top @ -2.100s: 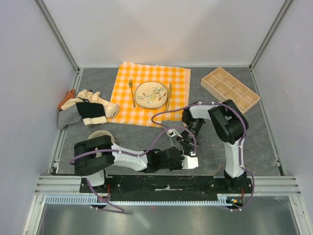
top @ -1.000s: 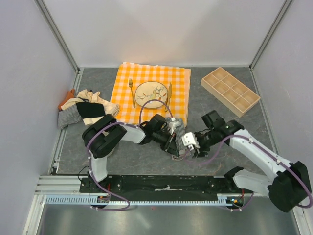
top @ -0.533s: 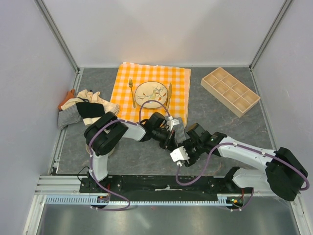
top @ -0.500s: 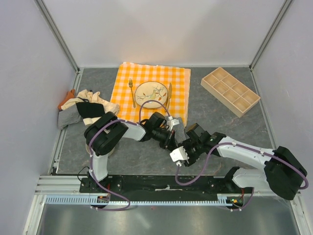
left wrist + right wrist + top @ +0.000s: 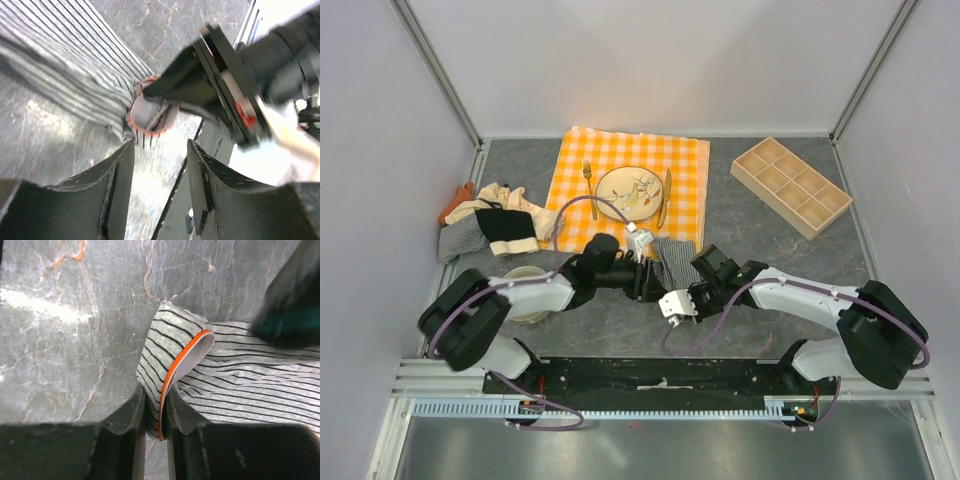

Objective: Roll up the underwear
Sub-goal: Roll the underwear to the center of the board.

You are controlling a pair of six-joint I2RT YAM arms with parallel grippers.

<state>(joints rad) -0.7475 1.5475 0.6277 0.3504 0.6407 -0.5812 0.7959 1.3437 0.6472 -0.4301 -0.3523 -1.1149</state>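
Observation:
One grey-and-white striped underwear (image 5: 676, 252) lies on the grey table just below the checked cloth. Its orange-trimmed edge (image 5: 186, 356) is curled up. My right gripper (image 5: 156, 396) is shut on that curled edge, pinching the striped cloth between both fingers; from above the right gripper (image 5: 692, 283) sits at the garment's near end. My left gripper (image 5: 160, 146) stands open just short of the striped underwear (image 5: 70, 65), nothing between its fingers. Seen from the top, the left gripper (image 5: 647, 277) is on the garment's left side. More underwear (image 5: 495, 225) is piled at the far left.
An orange-and-white checked tablecloth (image 5: 682, 165) at the back carries a plate (image 5: 630, 192), a fork (image 5: 588, 186) and a knife (image 5: 665, 197). A wooden compartment tray (image 5: 790, 183) stands at the back right. A cream round dish (image 5: 527, 290) lies under my left arm.
My left gripper has opened, let go of the striped underwear and drawn back to the left. My right gripper has closed on the garment's orange-trimmed edge.

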